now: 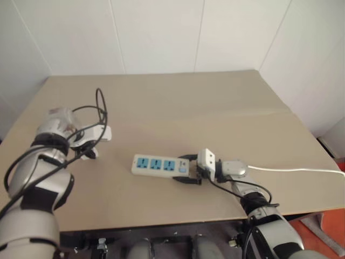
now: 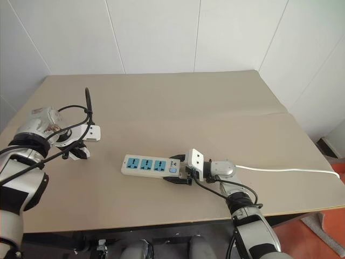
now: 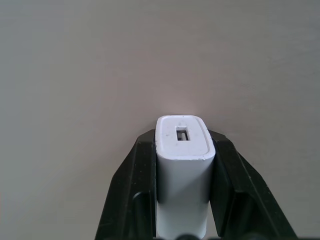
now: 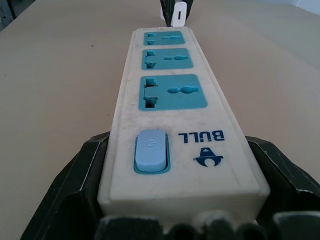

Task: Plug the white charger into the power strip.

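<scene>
Right gripper level, clamping power strip, left gripper pinching white charger

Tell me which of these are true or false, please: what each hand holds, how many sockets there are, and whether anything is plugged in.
1. The left hand is shut on the white charger. True.
2. The power strip has five sockets. False: three blue ones.
3. The right hand holds the strip at its switch end. True.
4. The charger is already plugged in. False: it is away from the strip, all sockets empty.
</scene>
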